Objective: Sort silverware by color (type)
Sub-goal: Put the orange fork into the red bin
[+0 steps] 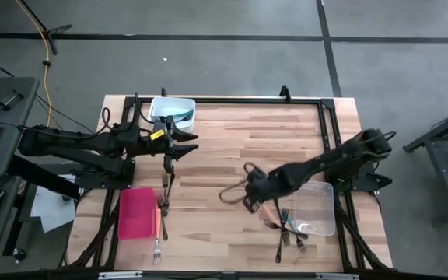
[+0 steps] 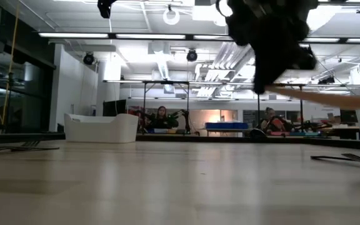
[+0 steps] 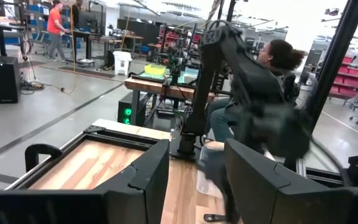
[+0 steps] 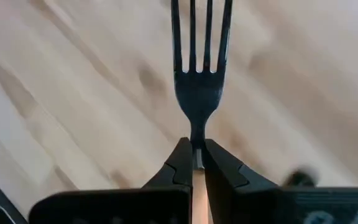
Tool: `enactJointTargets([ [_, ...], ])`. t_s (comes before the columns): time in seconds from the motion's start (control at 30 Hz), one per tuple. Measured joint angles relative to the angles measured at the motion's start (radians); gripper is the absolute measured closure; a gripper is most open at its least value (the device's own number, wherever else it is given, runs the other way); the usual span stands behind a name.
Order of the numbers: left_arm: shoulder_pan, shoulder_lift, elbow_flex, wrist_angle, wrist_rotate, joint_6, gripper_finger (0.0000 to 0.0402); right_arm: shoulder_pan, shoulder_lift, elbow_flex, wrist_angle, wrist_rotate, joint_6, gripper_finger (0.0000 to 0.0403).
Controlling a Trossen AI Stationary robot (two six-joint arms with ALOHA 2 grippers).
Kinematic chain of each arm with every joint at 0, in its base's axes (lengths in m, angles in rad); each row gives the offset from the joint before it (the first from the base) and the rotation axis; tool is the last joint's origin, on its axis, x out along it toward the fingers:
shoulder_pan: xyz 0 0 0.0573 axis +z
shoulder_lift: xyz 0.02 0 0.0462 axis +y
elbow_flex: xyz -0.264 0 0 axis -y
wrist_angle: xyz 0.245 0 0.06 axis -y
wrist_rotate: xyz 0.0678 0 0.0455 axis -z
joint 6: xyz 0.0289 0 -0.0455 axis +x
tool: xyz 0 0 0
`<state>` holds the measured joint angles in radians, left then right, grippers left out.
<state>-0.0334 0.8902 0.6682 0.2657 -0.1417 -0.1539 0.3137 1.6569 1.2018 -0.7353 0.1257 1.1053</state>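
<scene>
The left gripper (image 1: 179, 146) is held over the table's far left part, its fingers (image 3: 148, 180) apart and nothing between them. Just behind it stands a white tub (image 1: 173, 110); below and nearer lie a dark fork (image 1: 166, 185), a red tray (image 1: 136, 212) and an orange utensil (image 1: 159, 221) at the tray's edge (seemingly one sorted group). This arm is judged to be waiting.

Toward the right, the right gripper (image 1: 253, 201) is clamped on the neck of a fork (image 4: 197, 68), tines pointing forward, the orange handle (image 1: 271, 215) trailing behind it. The fork is held clear of the wood, probably for carrying to its colour group. To the right of that gripper and a little nearer, a clear tub (image 1: 313, 208) is seen, with unsorted forks (image 1: 290, 231) at its left edge.
</scene>
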Motion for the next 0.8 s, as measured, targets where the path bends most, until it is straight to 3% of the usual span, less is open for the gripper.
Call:
enactJointTargets([
  [0.2, 0.0, 0.0, 0.0, -0.001, 0.0, 0.0, 0.0257, -0.039, -0.137, -0.033, -0.03, 0.078, -0.151, 0.0398],
  [0.37, 0.0, 0.0, 0.0, -0.008, 0.0, 0.0, 0.0257, -0.054, -0.247, -0.207, 0.018, 0.075, -0.142, 0.0398],
  [0.57, 0.0, 0.0, 0.0, -0.007, 0.0, -0.002, 0.0257, -0.068, -0.346, -0.436, 0.509, 0.093, -0.178, 0.0398],
  [0.7, 0.0, 0.0, 0.0, -0.008, 0.0, -0.002, 0.0257, -0.117, -0.333, -0.48, 0.866, 0.11, -0.357, 0.0398],
  [0.8, 0.0, 0.0, 0.0, -0.008, 0.0, -0.011, 0.0257, -0.147, -0.314, -0.453, 1.004, 0.108, -0.535, 0.0398],
])
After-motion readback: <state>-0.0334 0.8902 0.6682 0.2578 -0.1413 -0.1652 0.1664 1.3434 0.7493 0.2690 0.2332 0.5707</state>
